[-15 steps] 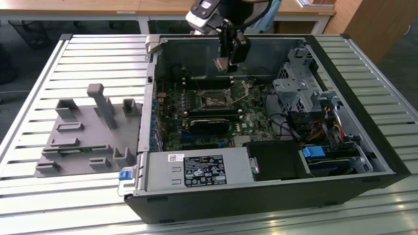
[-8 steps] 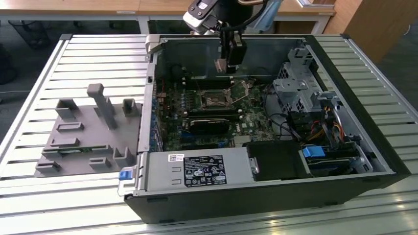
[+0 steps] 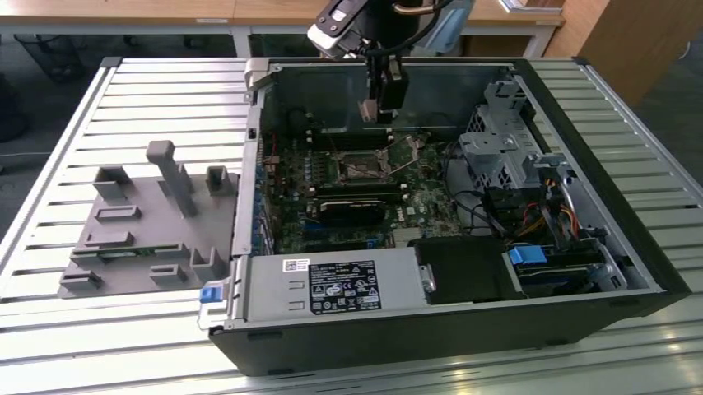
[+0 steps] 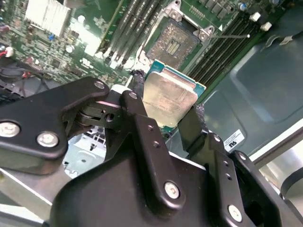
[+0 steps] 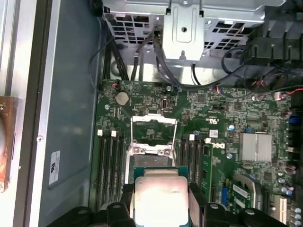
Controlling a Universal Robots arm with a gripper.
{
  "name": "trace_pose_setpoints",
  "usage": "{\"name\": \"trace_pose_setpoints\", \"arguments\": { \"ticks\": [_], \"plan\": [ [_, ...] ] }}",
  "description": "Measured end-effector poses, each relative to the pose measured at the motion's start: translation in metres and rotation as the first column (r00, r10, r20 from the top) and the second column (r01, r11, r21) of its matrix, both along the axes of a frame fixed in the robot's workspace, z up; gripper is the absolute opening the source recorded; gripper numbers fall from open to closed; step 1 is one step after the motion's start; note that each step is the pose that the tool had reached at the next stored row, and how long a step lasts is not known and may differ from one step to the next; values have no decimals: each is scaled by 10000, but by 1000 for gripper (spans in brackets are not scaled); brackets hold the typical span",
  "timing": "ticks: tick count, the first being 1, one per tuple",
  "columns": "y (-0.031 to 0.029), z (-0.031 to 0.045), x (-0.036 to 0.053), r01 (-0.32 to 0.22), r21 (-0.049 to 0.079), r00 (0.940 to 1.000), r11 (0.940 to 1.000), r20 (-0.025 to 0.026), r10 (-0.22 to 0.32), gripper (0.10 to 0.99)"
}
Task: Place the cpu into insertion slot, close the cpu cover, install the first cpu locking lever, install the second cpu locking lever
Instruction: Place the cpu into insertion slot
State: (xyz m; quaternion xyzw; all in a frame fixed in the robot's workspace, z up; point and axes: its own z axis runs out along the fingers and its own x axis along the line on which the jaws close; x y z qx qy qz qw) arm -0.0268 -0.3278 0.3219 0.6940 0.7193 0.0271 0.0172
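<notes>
My gripper (image 3: 383,109) hangs inside the open computer case (image 3: 615,247), above the green motherboard (image 3: 329,185). It is shut on the cpu (image 4: 169,97), a flat square chip with a pale silver top, gripped by two opposite edges between the black fingers (image 4: 138,87). In the first wrist view the cpu (image 5: 158,195) sits just short of the insertion slot (image 5: 150,141). The insertion slot (image 4: 176,40) lies bare with a dark centre and nothing in it, a silvery metal frame around it. In the exterior view the slot (image 3: 360,169) is below the gripper, toward the case's middle.
Memory slots (image 5: 111,161) flank the socket on both sides. A long black card (image 3: 351,210) lies nearer the exterior view's front, beside a power supply (image 3: 329,288). A metal drive cage (image 3: 500,156) with cables stands at the exterior view's right. A grey fixture (image 3: 143,222) rests on the slatted table.
</notes>
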Motion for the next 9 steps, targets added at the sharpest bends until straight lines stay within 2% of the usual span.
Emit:
{"name": "trace_pose_setpoints", "arguments": {
  "ticks": [9],
  "plan": [
    [22, -136, -2, 7, -14, 10000, 10000, 1, -7, 541]
  ]
}}
